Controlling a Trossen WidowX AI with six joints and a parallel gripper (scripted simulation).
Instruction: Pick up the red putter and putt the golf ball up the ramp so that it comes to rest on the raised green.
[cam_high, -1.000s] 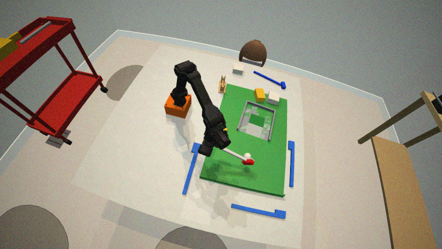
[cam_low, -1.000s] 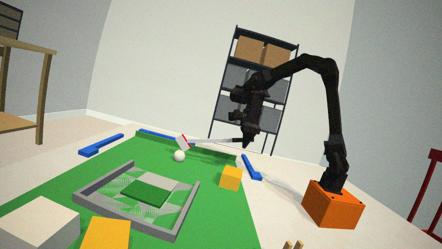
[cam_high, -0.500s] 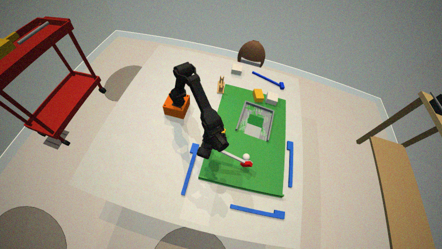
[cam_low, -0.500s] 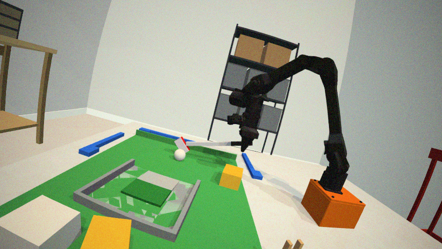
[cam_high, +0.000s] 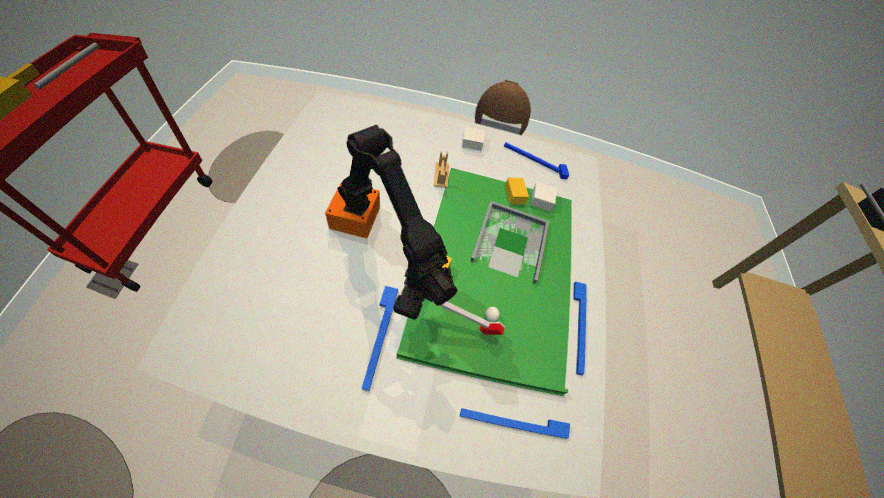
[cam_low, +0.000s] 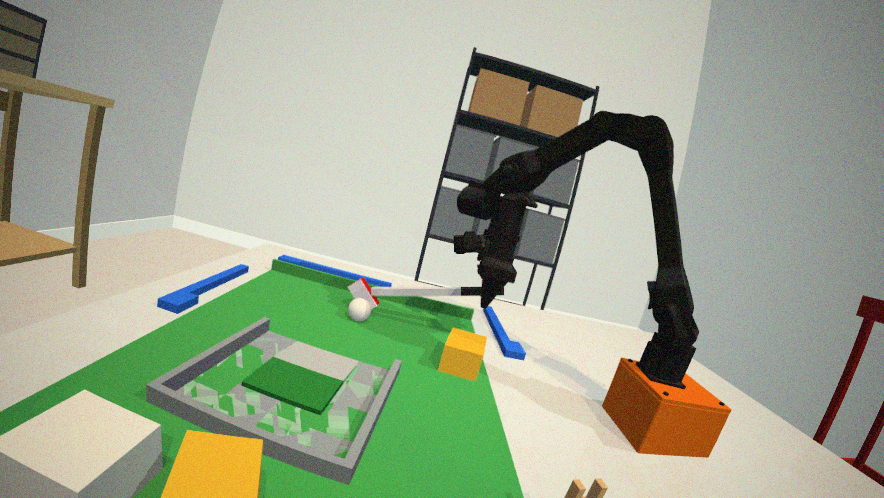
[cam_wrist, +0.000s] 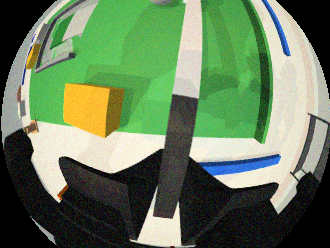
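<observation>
My gripper (cam_low: 486, 295) (cam_wrist: 172, 155) is shut on the dark grip of the red putter (cam_high: 493, 329) (cam_low: 420, 291) (cam_wrist: 188, 70). The pale shaft reaches out over the green mat. The putter's head is just behind the white golf ball (cam_high: 492, 313) (cam_low: 359, 309) (cam_wrist: 165, 1), on the side away from the ramp. I cannot tell whether head and ball touch. In the wrist view the head is out of frame and the ball is cut off by the top edge. The pale ramp (cam_high: 505, 261) (cam_low: 321, 355) leads up to the raised dark green square (cam_high: 511, 240) (cam_low: 293, 383) inside a grey frame.
A yellow block (cam_low: 460, 353) (cam_wrist: 87, 107) stands on the mat's arm-side edge. Grey walls (cam_high: 541, 253) (cam_low: 247, 434) enclose the ramp on three sides. Another yellow block (cam_high: 517, 191) and a white block (cam_high: 543, 196) stand behind it. Blue putter-shaped pieces (cam_high: 580, 327) (cam_high: 377, 346) lie around the mat.
</observation>
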